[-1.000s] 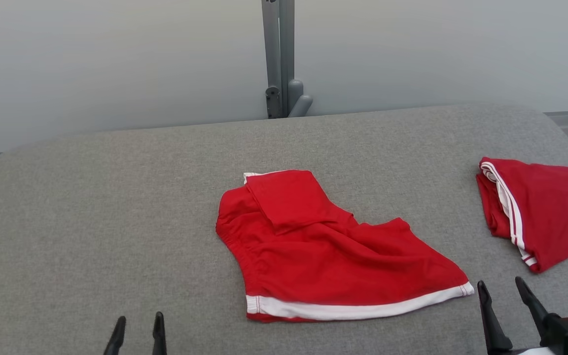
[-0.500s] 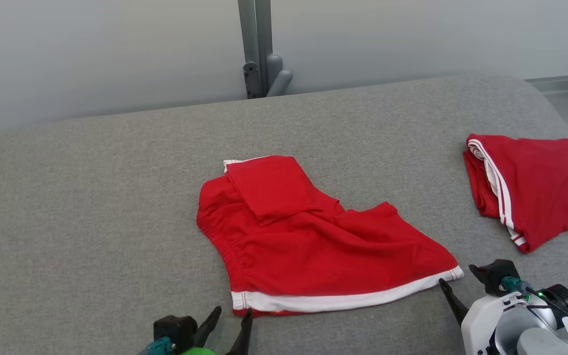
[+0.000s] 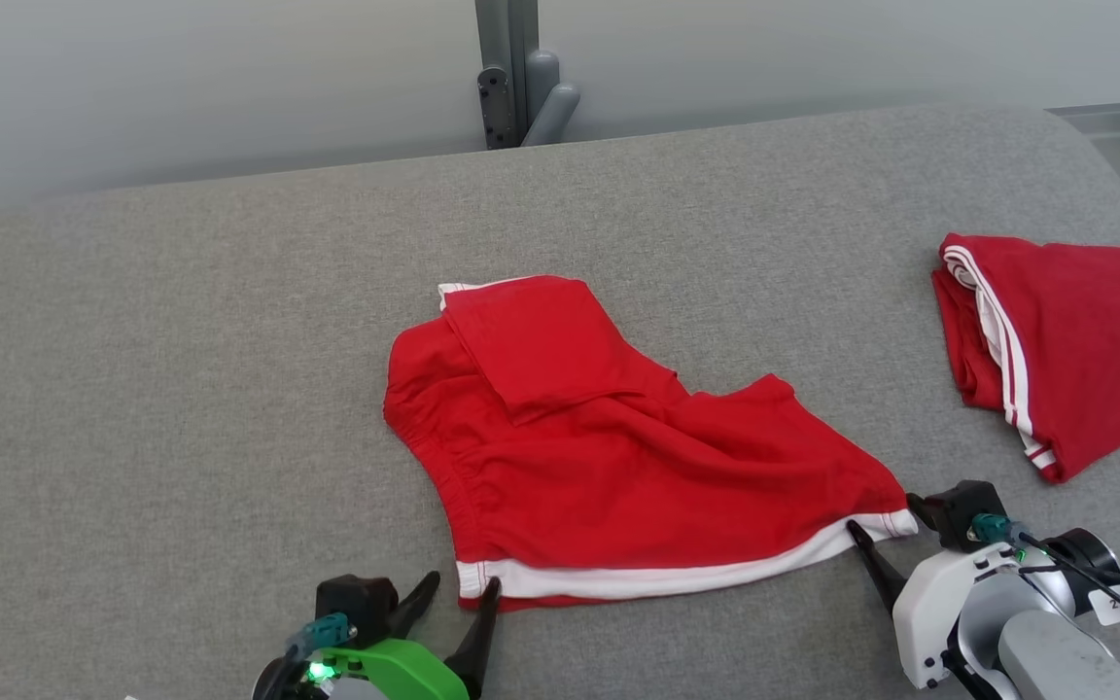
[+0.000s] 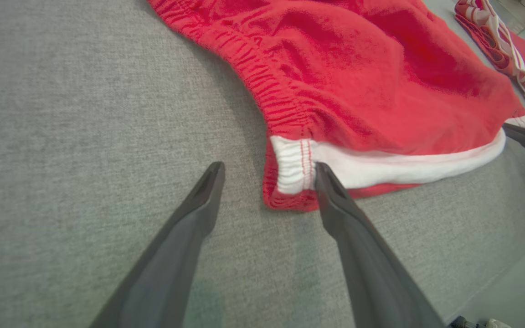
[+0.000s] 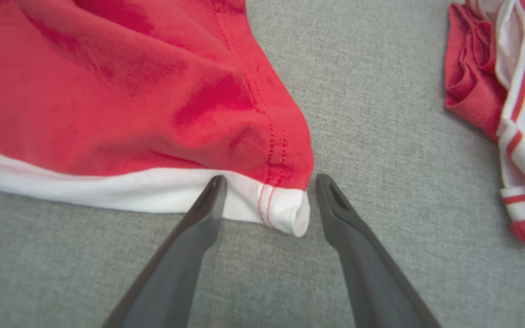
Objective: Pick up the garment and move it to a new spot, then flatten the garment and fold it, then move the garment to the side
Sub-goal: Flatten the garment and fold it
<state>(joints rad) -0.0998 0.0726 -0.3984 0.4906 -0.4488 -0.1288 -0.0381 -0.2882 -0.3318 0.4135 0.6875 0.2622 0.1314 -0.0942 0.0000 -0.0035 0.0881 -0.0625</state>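
- Closing in on the garment point(image 3: 618, 467): both arms are now reaching the two ends of its white hem point(image 3: 677, 578), up from the near edge a second ago.
- The left gripper point(image 4: 267, 168) is straddling the hem's left corner, jaws standing wide, gripping nothing.
- The right gripper point(image 5: 267, 182) is bracketing the right corner, equally wide, empty.
- The garment is lying rumpled mid-way across the bench point(image 3: 181, 389), unmoved; the pick-up pinch is looking imminent.
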